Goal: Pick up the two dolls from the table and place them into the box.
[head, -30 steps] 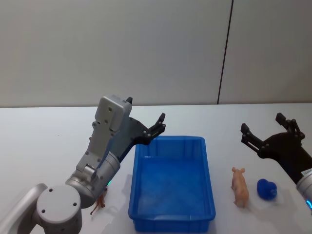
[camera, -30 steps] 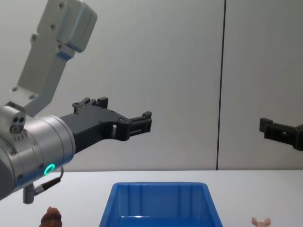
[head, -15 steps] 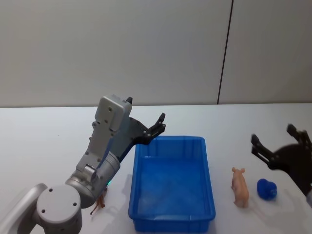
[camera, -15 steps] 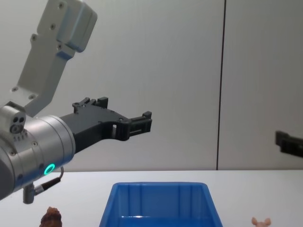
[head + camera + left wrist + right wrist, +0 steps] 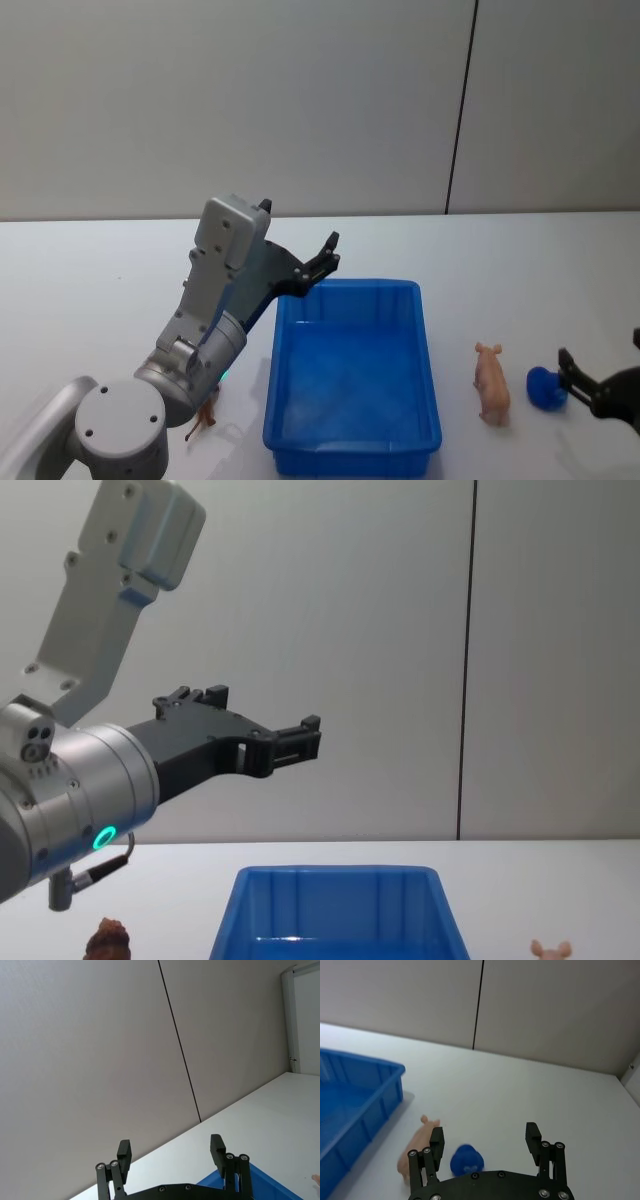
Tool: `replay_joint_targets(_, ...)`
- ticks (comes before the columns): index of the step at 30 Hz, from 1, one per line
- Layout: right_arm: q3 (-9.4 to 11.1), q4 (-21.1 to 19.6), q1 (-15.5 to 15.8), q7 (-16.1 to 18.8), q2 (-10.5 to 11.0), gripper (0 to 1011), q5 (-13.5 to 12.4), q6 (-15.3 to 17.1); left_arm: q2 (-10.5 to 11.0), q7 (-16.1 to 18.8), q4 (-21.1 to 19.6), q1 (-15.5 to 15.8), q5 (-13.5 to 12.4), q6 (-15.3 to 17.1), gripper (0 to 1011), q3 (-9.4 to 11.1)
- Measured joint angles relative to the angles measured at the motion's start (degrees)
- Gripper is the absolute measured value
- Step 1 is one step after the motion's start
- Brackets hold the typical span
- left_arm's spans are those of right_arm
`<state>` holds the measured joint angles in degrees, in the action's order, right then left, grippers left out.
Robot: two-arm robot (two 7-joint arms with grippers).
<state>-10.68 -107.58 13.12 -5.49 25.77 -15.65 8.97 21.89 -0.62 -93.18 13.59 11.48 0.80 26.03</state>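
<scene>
The blue box stands in the middle of the white table. A pale pink doll lies on the table to the right of it. A small reddish-brown doll stands left of the box, partly behind my left arm. My left gripper hangs open and empty, high over the box's far left corner. My right gripper is open and empty, low at the near right, with the small blue object just ahead of it. The chest view shows the box and both dolls.
A small round blue object lies on the table right of the pink doll, close to my right gripper. Grey wall panels rise behind the table's far edge. The table's right edge lies beyond my right gripper.
My right gripper has pulled back and down toward the near right, leaving the chest view. The left arm, box and dolls have not moved.
</scene>
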Motion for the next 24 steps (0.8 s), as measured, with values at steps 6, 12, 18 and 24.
replay_joint_targets(6, -0.1, 1.6, -0.4, -0.2, -0.2, 1001, 1.8, 4.1, 0.0, 0.0, 0.0, 0.0, 0.0, 0.0, 1000, 0.0)
replay_joint_targets(12, -0.8, 5.0, -3.0, 1.3, -1.7, 1001, 4.1, 7.2, 0.0, 0.0, 0.0, 0.0, 0.0, 0.0, 1000, 0.0)
replay_joint_targets(18, -1.7, 9.6, -6.3, 3.6, -3.7, 1001, 6.4, 9.0, 0.0, 0.0, 0.0, 0.0, 0.0, 0.0, 1000, 0.0)
replay_joint_targets(24, -2.6, 14.3, -9.5, 5.5, -5.8, 1001, 8.1, 9.9, 0.0, 0.0, 0.0, 0.0, 0.0, 0.0, 1000, 0.0)
